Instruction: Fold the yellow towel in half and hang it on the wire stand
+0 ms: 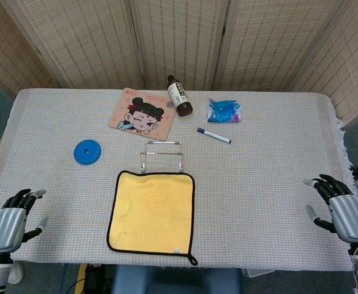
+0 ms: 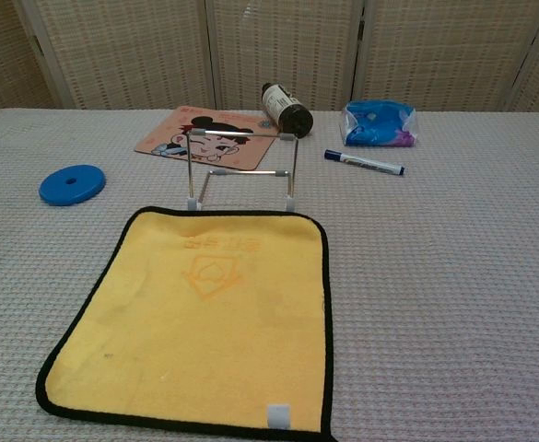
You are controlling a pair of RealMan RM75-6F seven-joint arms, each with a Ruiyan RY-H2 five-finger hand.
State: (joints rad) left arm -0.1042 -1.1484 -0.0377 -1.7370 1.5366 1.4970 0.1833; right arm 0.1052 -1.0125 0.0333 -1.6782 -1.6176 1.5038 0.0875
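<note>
Nothing done yet: the towel [image 1: 152,212] lies flat, unfolded, midway between both hands, just before the stand [image 1: 161,155]. Left hand [image 1: 8,218] and right hand [image 1: 343,208] rest empty, fingers apart, at the worktop's edges.

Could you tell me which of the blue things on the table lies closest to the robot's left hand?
The blue disc: a flat ring left of the wire stand. The blue bag and blue-capped marker lie on the far right side, away from the left hand.

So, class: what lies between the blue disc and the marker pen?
The wire stand, roughly midway in head view; blue disc to its left, marker pen to its right.
</note>
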